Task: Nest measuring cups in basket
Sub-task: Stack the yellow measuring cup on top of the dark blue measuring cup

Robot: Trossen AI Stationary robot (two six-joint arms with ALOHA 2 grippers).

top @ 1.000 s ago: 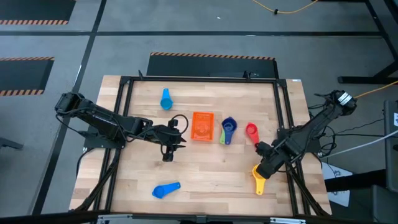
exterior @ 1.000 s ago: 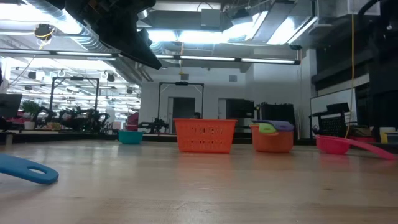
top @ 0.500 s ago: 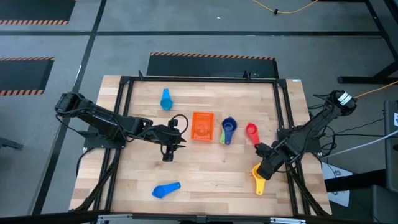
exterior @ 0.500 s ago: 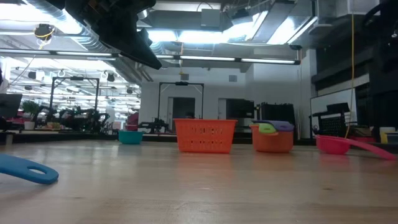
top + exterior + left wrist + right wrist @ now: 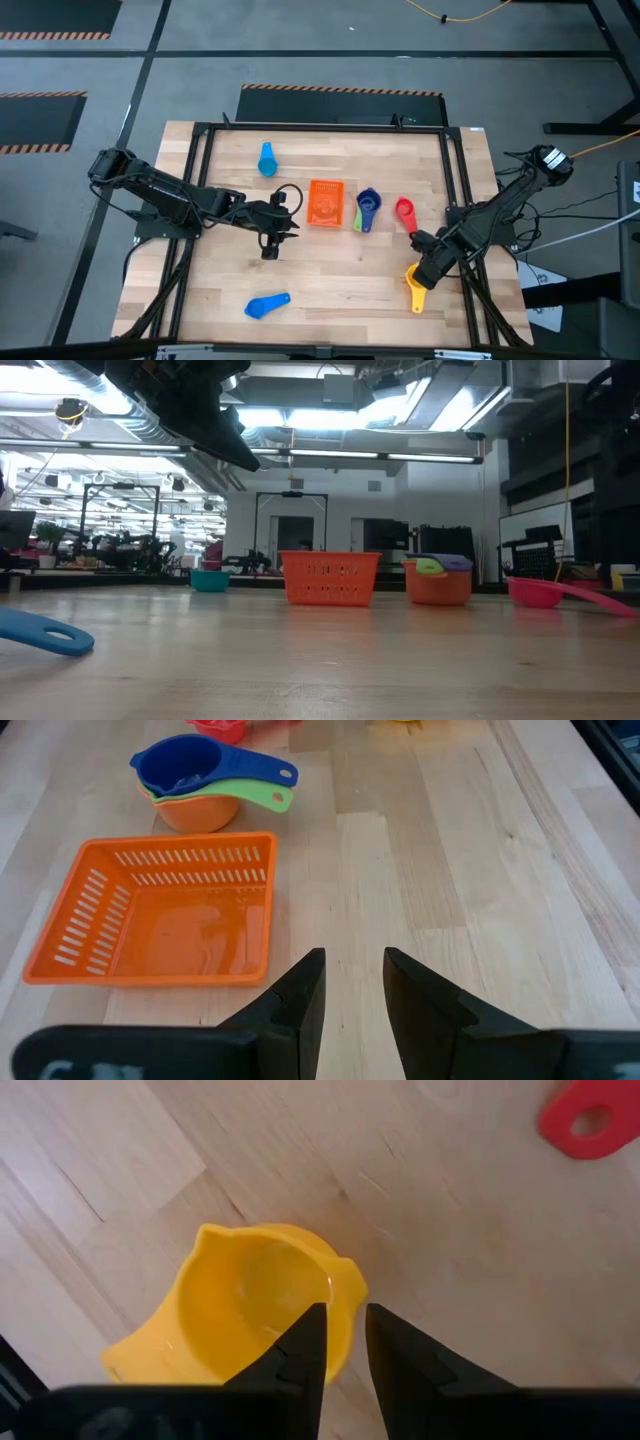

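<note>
Right wrist view puts you directly over the yellow cup (image 5: 262, 1305), a round plastic scoop with a small pour lip, its far rim sitting between your right gripper (image 5: 344, 1342) fingers, which stand a narrow gap apart without visibly pinching it. Just beyond it on the bare wood lies the handle end of the red cup (image 5: 587, 1120). From the high view, that yellow cup (image 5: 415, 285) sits near the table's right front edge, with the red cup (image 5: 404, 211) further back. Your left gripper (image 5: 354, 990) hovers with fingers slightly parted and holding nothing, just short of the orange basket (image 5: 160, 910), a mesh-walled rectangle standing empty at mid-table. Just beside the basket stands a stack of dark blue cup (image 5: 185, 765) over green cup (image 5: 250, 795) over orange cup (image 5: 200, 815). A blue cup (image 5: 267, 305) lies near the front edge, and a light blue cup (image 5: 267, 159) towards the back.
</note>
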